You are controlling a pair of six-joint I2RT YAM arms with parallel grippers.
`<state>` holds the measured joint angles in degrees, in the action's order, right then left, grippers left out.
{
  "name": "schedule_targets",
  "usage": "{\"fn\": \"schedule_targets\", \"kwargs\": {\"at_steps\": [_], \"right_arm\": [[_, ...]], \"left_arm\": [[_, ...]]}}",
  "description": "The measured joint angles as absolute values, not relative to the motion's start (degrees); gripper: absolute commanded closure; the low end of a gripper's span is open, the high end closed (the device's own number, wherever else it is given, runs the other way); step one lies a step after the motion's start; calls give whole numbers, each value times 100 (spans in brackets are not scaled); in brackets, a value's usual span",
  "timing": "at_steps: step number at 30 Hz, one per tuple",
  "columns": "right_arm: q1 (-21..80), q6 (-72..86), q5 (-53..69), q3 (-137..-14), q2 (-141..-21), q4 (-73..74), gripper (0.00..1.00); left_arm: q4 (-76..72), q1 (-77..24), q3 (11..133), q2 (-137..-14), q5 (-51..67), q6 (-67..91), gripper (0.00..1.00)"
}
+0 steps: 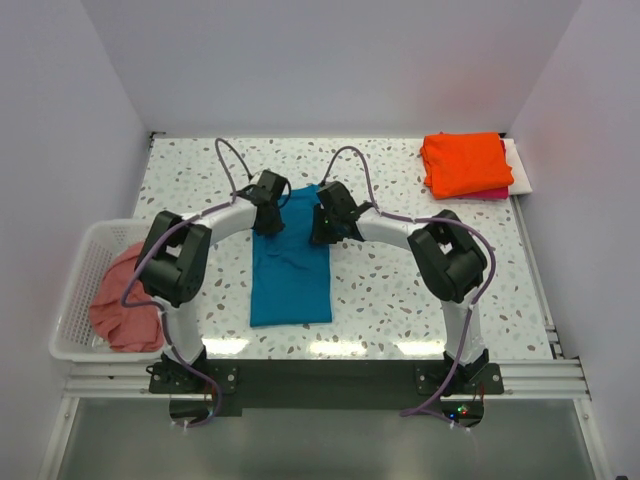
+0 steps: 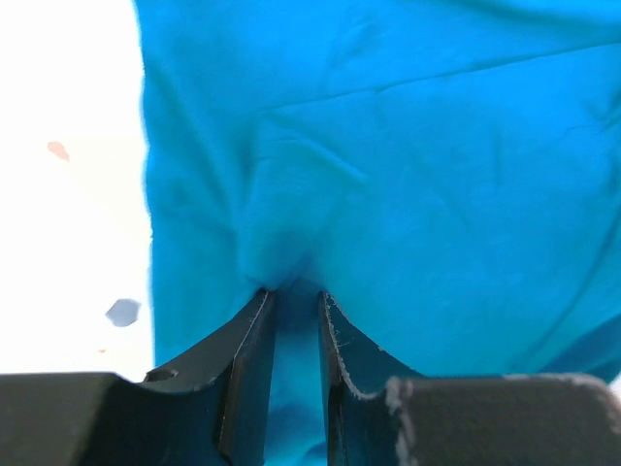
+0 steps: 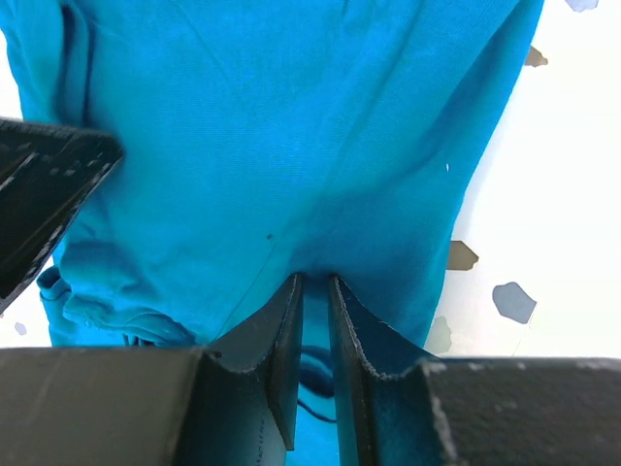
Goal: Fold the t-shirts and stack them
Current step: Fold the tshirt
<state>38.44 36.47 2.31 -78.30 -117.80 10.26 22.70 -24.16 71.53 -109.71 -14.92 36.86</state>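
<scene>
The teal-blue t-shirt (image 1: pixel 290 275) lies as a long narrow strip on the middle of the table, running from far to near. My left gripper (image 1: pixel 268 216) sits on its far left part and my right gripper (image 1: pixel 326 222) on its far right part. In the left wrist view the left gripper (image 2: pixel 294 291) is shut on a pinched ridge of teal cloth (image 2: pixel 388 165). The right gripper (image 3: pixel 313 280) is likewise shut on a fold of the teal shirt (image 3: pixel 291 136). A folded orange t-shirt (image 1: pixel 465 163) rests on a magenta one (image 1: pixel 492 193) at the back right.
A white lattice basket (image 1: pixel 73 300) stands at the table's left edge with a salmon-pink t-shirt (image 1: pixel 125 300) crumpled inside. White walls close in on the left, back and right. The left gripper's black body (image 3: pixel 44 199) shows close beside the right one.
</scene>
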Motion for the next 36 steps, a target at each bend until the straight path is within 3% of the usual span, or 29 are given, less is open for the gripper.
{"fn": "schedule_targets", "kwargs": {"at_steps": [21, 25, 26, 27, 31, 36], "right_arm": [[3605, 3704, 261, -7830, -11813, 963, 79], [3435, 3695, 301, -7784, -11775, 928, 68], [3402, 3664, 292, -7745, -11725, 928, 63], [3378, 3638, 263, -7693, -11668, 963, 52], [3330, 3435, 176, -7507, -11292, 1229, 31], [3330, 3225, 8, -6956, -10353, 1540, 25]], "left_arm": [[2121, -1876, 6678, -10519, -1249, 3894, 67], [2021, -1876, 6622, -10388, -1017, 3940, 57], [1964, -1876, 6514, -10261, -945, 3970, 55], [1907, -1876, 6348, -10071, -884, 3994, 50], [1833, -1876, 5529, -9045, -716, 4106, 42], [1793, -1949, 4486, -7811, -412, 4250, 41]]}}
